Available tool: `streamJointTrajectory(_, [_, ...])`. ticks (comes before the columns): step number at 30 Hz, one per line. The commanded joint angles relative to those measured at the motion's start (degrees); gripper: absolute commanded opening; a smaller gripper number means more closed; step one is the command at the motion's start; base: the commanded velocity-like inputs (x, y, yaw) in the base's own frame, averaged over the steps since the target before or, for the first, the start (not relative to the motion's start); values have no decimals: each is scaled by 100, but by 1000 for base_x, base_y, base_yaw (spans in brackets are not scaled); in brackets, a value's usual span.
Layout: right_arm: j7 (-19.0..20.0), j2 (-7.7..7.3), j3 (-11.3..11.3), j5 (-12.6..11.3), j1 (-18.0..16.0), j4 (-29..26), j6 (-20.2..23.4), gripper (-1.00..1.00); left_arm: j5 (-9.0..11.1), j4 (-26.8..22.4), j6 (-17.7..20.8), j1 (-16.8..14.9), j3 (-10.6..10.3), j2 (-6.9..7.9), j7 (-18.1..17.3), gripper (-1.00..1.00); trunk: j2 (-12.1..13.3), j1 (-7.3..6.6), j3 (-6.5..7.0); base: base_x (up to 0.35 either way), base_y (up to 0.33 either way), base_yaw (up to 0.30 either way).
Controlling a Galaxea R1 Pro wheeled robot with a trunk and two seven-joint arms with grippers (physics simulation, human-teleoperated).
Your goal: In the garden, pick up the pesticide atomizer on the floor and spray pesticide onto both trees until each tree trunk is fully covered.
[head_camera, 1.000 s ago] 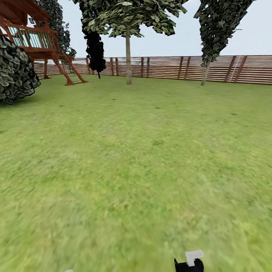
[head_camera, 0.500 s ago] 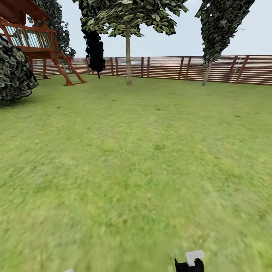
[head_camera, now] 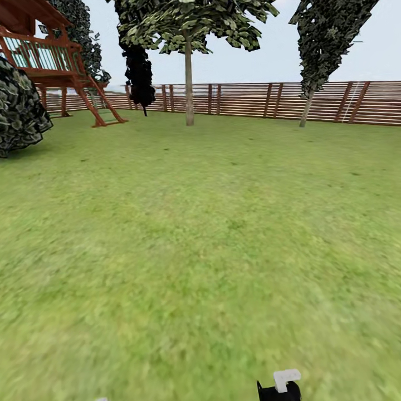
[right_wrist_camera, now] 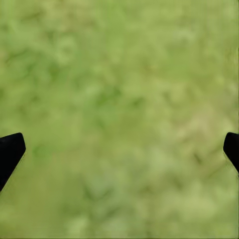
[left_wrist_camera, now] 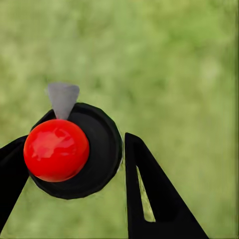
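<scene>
In the left wrist view my left gripper (left_wrist_camera: 74,149) is shut on the pesticide atomizer (left_wrist_camera: 94,149), a round black body with a red ball (left_wrist_camera: 56,149) and a grey nozzle tip (left_wrist_camera: 62,98). One black finger (left_wrist_camera: 149,194) presses its side, above blurred grass. Over grass too, my right gripper (right_wrist_camera: 119,149) stands open with nothing between its fingers. Far across the lawn stand both trees: one tree trunk (head_camera: 189,83) near the middle of the fence, the other tree trunk (head_camera: 305,111) further right, leaning slightly.
A brown slat fence (head_camera: 245,100) closes the far side. A wooden play tower (head_camera: 50,61) and a dark leafy bush (head_camera: 19,114) are at the left, with a near-black narrow tree (head_camera: 139,72) by the fence. A black-and-white shape (head_camera: 280,385) peeks at the bottom edge.
The whole head view has shifted slightly: the bush slid left and the lawn came nearer, so the camera has moved forward. Neither gripper's hold has changed.
</scene>
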Motion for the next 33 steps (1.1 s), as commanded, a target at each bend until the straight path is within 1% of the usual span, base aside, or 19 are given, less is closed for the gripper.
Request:
streamJointTrajectory(1, [-16, 0, 50, -43, -2, -2, -13, 100, 23, -1, -13, -2, -50, 1, 32, -100, -2, 3, -5, 340, 0, 0])
streamJointTrajectory(7, [-16, 7, 50, -52, -2, -8, -15, 100, 23, -1, -14, -2, -50, 1, 32, -100, -2, 3, -5, 340, 0, 3])
streamJointTrajectory(12, [-16, 10, 50, -53, -2, -5, -15, 100, 23, -1, -14, -2, -50, 1, 32, -100, -2, 3, -5, 340, 0, 98])
streamJointTrajectory(33, [-16, 10, 50, -53, -2, 0, -14, 100, 23, -1, -13, -2, -50, 1, 32, -100, -2, 3, -5, 340, 0, 2])
